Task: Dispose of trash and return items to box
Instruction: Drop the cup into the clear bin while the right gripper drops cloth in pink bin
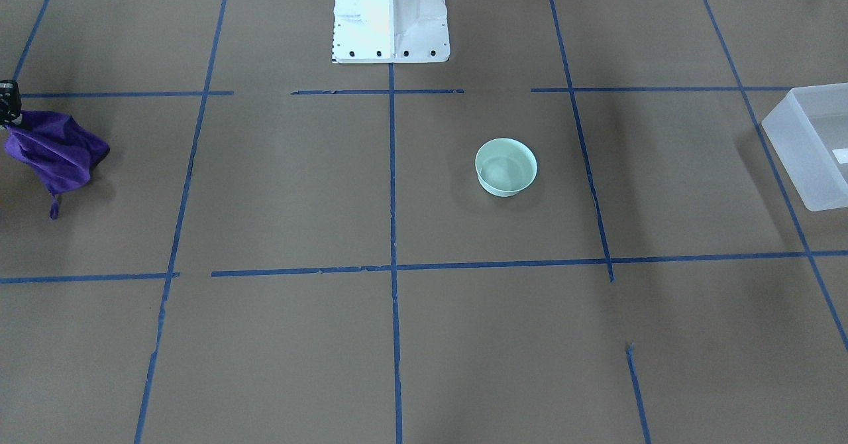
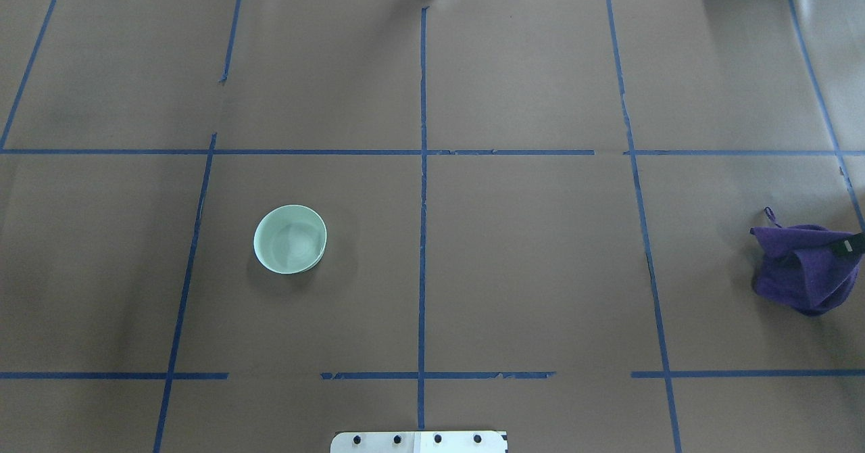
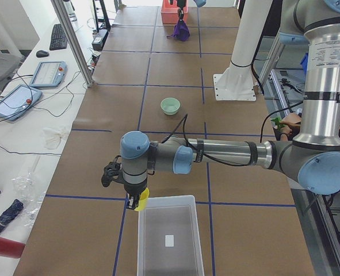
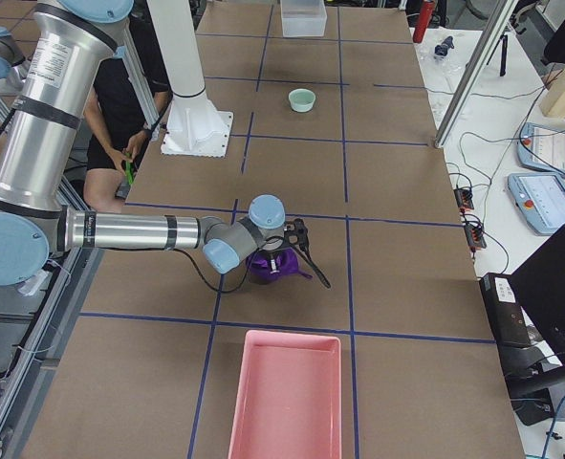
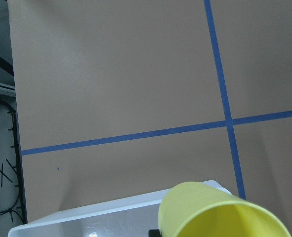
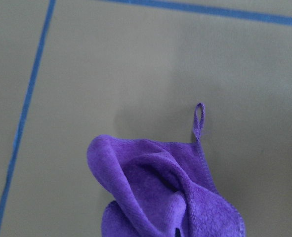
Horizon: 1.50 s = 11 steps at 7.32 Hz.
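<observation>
**Yellow cup: position and grip.** The left end effector [image 3: 135, 203] is clenched on the yellow cup [image 5: 205, 210]. It holds the cup tilted over one corner of the box [image 1: 795, 159], at the bench [image 2: 527, 270] end on the robot's left. The cup's open mouth faces the wrist camera. Whether the cup touches the box wall cannot be told.

**Handling, cup.** Judged as light, thin-walled plastic.
- The wall is likely to flex under a hard pinch, so moderate force is advised.
- The surface is smooth and tapered, so the cup may slide toward its narrow base.
- Grip across the rim, one finger inside and one outside, or across the upper body.
- The cup may bounce or roll on release, so a low drop inside the walls is preferable.

**Purple cloth.** The right end effector [image 2: 849, 245] is clenched on a bunched peak of the purple cloth [image 2: 804, 270], at the opposite end of the bench. The cloth is soft and limp with no fixed shape, and its folds and hanging loop trail below the grip. It is not fragile. Pinch a gathered fold.

**Pale green bowl.** The pale green bowl [image 2: 290, 239] stands upright and empty on the bench, well apart from both arms. It is judged rigid and light with a smooth wall. Take hold at the rim.
</observation>
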Tool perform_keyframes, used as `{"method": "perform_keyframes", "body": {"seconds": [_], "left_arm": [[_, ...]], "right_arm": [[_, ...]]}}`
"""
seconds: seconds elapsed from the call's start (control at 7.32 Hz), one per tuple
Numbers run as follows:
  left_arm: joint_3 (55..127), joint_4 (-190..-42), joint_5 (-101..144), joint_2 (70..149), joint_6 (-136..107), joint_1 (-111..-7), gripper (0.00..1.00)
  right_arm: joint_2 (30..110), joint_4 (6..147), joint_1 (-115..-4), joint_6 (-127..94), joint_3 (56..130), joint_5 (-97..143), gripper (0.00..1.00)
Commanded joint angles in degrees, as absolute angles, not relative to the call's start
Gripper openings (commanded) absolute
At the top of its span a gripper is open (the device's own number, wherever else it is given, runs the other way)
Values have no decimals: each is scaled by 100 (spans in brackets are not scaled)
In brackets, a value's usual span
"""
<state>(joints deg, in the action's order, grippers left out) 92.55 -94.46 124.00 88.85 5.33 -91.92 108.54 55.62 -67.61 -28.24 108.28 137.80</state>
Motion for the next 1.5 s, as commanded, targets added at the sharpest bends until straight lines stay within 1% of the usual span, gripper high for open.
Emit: {"method": "perform_keyframes", "body": {"seconds": [0.0,0.14,0.55,0.96,1.09,1.23,1.37], "left_arm": [[9246,-9832,12445,8362,527,-9158,0],[9150,-10035,12680,8176,536,-9115,0],[8106,-11176,13244,8147,536,-8790,0],[7849,-11268,13490,8147,562,-8640,0],[7831,-11268,13500,8147,554,-8596,11],[7857,-11285,13500,8147,571,-8587,90],[7892,-11555,13483,8147,563,-8596,100]], "right_arm": [[10531,7067,-7407,-2786,11834,14019,0],[10373,7414,-7609,-2760,12013,14010,0],[10327,7427,-8242,-2184,12050,13835,0],[10336,7583,-8664,-1199,12032,13448,0],[10327,7794,-8840,-821,12024,13439,0],[10336,7987,-9007,-417,12015,13317,0],[10336,8155,-9157,-74,12015,13194,0]]}}
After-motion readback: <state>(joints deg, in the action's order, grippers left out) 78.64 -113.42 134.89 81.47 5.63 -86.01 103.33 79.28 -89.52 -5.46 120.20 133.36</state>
